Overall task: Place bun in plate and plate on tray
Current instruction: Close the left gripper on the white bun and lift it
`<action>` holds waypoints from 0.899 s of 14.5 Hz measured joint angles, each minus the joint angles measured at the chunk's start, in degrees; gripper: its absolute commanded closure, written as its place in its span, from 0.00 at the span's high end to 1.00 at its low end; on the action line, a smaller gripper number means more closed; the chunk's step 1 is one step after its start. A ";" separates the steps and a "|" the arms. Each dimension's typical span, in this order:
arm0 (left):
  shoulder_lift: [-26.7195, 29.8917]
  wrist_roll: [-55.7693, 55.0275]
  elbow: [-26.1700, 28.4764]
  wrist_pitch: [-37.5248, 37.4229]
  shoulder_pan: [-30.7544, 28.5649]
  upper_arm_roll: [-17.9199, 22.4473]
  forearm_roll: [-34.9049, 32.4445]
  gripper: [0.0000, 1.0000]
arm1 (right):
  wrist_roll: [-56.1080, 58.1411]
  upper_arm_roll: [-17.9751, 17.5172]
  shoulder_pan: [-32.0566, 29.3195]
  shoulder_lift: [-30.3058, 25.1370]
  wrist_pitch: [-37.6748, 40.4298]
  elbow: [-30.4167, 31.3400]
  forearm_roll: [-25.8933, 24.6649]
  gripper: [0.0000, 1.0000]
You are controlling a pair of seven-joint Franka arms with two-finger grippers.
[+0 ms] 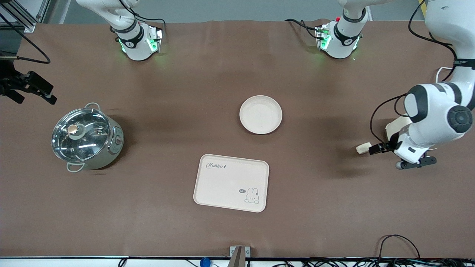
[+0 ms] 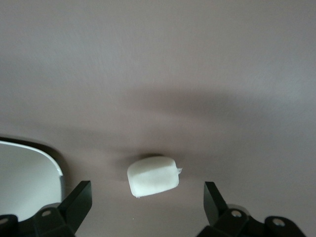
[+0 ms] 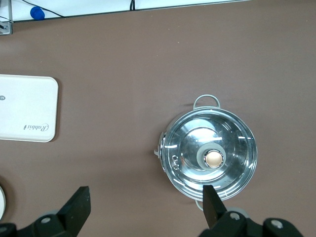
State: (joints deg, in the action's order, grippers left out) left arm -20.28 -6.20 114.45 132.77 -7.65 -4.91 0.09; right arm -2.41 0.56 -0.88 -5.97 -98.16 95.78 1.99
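A: Where is the left gripper (image 2: pixel 147 202)?

B: Well above the table at the right edge of the front view, about mid-height. Its fingers (image 2: pixel 79 197) are spread wide, well above the bun (image 2: pixel 152 176), and neither touches it. It has hold of nothing.

A: So the bun sits on the table?

B: Yes, on the brown cloth, below the open fingers. In the front view the bun (image 1: pixel 362 148) shows as a small pale lump just beside the gripper (image 1: pixel 375 148), at the left arm's end of the table. A cream, curved object (image 2: pixel 24 180) shows in the lower left corner of the left wrist view, beside one finger.

A: And the right gripper (image 3: pixel 145 205)?

B: It waits up high, at the left edge of the front view, in the upper part. Its fingers stand wide apart and hold nothing. Its camera looks down on the pot (image 3: pixel 210 155) with a glass lid.

A: The plate?

B: The plate (image 1: pixel 260 114) is bare, near the middle of the front view, well apart from the bun. The tray (image 1: pixel 231 183) lies below it in that view, nearer to the camera, apart from it, with "Rabbit" lettering. The pot (image 1: pixel 86 136) stands at mid-left.
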 measured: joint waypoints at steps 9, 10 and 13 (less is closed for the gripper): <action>-0.86 0.10 7.49 11.28 -0.06 -0.35 0.00 1.00 | 0.00 0.00 0.00 0.02 0.00 0.00 0.00 1.00; -1.45 0.17 8.00 12.20 -0.11 -0.35 0.00 1.00 | 0.00 0.00 0.00 0.02 0.00 0.00 0.00 1.00; -3.01 0.26 8.37 14.25 -0.27 -0.35 0.00 1.00 | 0.00 0.00 0.00 0.03 0.00 0.00 0.00 1.00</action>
State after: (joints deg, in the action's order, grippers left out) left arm -23.29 -5.94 122.82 147.02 -7.92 -5.26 0.08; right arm -2.42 0.56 -0.87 -5.94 -98.16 95.79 1.99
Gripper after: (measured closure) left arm 0.000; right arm 0.000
